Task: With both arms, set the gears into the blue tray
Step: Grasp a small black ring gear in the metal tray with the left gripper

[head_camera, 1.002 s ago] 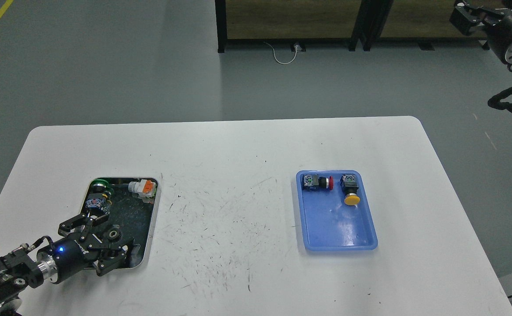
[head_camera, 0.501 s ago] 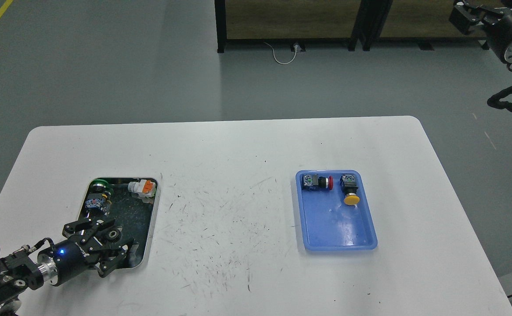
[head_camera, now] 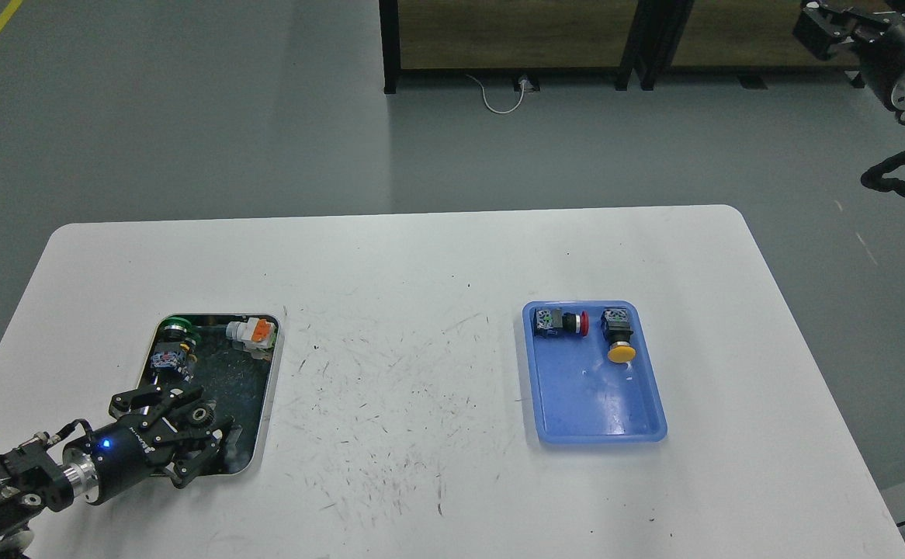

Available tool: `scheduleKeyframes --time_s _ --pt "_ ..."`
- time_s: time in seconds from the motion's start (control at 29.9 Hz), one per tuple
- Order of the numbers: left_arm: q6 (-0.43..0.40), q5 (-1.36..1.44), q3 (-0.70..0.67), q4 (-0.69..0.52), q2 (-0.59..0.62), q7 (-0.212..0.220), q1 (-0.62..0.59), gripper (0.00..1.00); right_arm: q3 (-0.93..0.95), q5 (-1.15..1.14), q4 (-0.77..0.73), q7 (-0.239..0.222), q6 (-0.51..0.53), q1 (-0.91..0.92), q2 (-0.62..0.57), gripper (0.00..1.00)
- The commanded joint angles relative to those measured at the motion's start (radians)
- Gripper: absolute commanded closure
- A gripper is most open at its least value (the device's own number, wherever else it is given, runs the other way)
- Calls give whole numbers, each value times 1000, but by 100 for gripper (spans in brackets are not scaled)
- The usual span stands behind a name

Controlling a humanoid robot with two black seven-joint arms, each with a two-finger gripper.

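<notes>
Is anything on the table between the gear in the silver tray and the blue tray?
Nothing visible: the gear lies in the silver tray, and bare scratched table runs from there to the blue tray.

A white table (head_camera: 421,310), scuffed with dark marks, is carrying a silver metal tray (head_camera: 270,388) holding a green-capped switch (head_camera: 177,328) and an orange-and-white part (head_camera: 254,332). Red-capped (head_camera: 565,322) and yellow-capped (head_camera: 620,341) switches are lying side by side further right.
</notes>
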Motion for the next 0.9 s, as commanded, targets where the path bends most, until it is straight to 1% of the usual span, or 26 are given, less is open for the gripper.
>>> scheduleKeyframes --time_s 0.0,0.4,0.67,0.8,0.87 --pt "0 0 1 0 11 0 2 37 1 0 0 -1 -2 1 0 0" --pt "-3 -14 41 -2 15 0 -4 44 -1 0 0 -2 -2 2 0 0" --pt "-3 -14 47 -5 17 0 -10 55 1 0 0 -2 -2 2 -1 0" --pt "-5 -14 57 -9 18 0 -12 62 1 0 0 -1 -2 1 -3 0" --pt "-3 -13 57 -11 20 0 -15 64 1 0 0 0 -2 1 -3 0"
